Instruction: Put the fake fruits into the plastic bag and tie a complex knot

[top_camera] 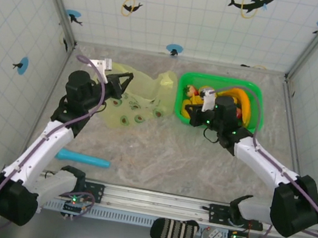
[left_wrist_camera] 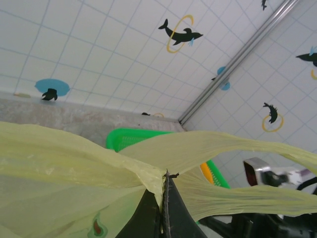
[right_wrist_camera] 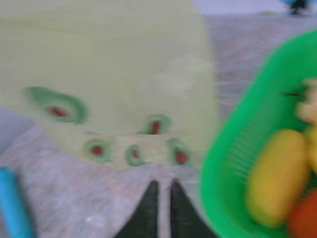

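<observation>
Left wrist: left fingers pinch the plastic bag; right fingers pressed together, empty.

Top cam: high, behind arm bases, looks down over whole table. L wrist cam: v. close to bag, tilted up twd back wall. R wrist cam: low, near, blurred, faces bag. All 3 share bag + green tray.
</observation>
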Action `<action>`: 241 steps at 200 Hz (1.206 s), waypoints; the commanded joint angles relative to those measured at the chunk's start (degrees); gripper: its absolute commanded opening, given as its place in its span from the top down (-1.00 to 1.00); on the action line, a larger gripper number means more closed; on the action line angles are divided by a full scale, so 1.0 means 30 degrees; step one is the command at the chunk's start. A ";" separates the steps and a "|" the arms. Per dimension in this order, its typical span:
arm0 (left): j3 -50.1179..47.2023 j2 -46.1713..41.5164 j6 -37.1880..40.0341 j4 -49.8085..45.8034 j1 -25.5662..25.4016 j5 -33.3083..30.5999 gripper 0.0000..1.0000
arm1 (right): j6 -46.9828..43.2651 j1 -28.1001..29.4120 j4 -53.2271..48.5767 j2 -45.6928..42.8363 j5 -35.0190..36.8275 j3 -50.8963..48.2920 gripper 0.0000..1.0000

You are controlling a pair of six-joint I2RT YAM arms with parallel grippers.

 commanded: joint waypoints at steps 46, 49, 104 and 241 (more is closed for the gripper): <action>0.0319 -0.0560 -0.1368 0.1602 -0.0004 -0.1162 1.00 | 0.0694 -0.1244 -0.9566 0.6544 0.4161 0.6305 1.00; 0.0360 -0.0582 -0.1387 0.1572 -0.0018 -0.1288 1.00 | 0.0640 -0.1215 -0.9554 0.6593 0.4148 0.6190 1.00; 0.0704 -0.0609 -0.1398 0.1257 -0.0005 -0.2324 1.00 | 0.0277 -0.0677 -1.1093 0.6394 0.4033 0.4969 1.00; 0.1588 -0.0793 0.0151 0.0938 -0.0032 -0.2448 1.00 | 0.1983 0.1666 -1.2082 -0.1350 0.4866 0.1281 0.21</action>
